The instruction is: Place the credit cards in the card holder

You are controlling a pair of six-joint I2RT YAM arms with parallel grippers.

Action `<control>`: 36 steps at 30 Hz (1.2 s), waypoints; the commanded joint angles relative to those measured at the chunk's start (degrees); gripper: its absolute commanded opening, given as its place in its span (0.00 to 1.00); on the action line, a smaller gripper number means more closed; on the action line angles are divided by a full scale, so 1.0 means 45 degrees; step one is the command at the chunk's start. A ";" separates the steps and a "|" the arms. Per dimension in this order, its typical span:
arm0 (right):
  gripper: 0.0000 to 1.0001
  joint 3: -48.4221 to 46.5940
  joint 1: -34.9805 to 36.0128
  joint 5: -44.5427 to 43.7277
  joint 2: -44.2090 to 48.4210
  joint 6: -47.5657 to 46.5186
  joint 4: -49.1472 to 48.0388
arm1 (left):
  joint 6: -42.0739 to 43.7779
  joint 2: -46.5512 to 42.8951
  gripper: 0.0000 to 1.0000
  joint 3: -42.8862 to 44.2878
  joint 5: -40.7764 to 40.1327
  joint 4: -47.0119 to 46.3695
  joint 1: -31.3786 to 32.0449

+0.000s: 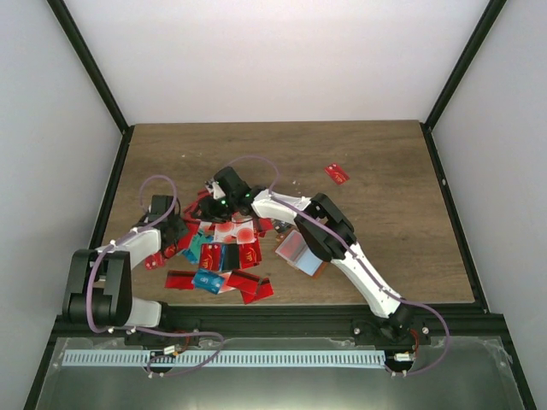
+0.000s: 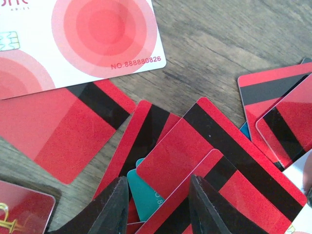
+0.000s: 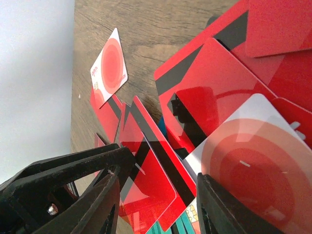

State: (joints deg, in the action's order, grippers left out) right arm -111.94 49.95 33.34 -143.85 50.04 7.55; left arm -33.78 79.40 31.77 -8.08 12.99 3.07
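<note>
card holder (image 1: 296, 248) partly under right arm (image 1: 369, 278)

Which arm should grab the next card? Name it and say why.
Right, probably: the right tool hangs open around a red card, and the card holder lies close beside that same arm.

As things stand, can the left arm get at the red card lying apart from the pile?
Probably not directly: the right arm stretches across between the left gripper and that lone red card.
</note>
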 commanded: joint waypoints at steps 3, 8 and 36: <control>0.45 -0.0468 0.0118 0.0321 -0.0533 0.0755 0.1093 | 0.0192 0.0487 0.36 -0.0282 0.0537 -0.0259 -0.0061; 0.44 -0.0350 0.0149 0.1278 -0.0552 0.1301 0.0759 | 0.0221 0.0569 0.36 -0.0370 0.0649 -0.0418 -0.0057; 0.40 0.0232 -0.0201 0.0758 0.0463 0.0857 0.0326 | 0.0441 0.0614 0.32 -0.0459 0.1472 -0.0738 -0.0055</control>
State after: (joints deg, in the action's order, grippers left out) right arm -111.50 49.65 43.68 -145.75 59.44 3.25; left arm -32.29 81.36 31.40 -4.36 6.94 2.85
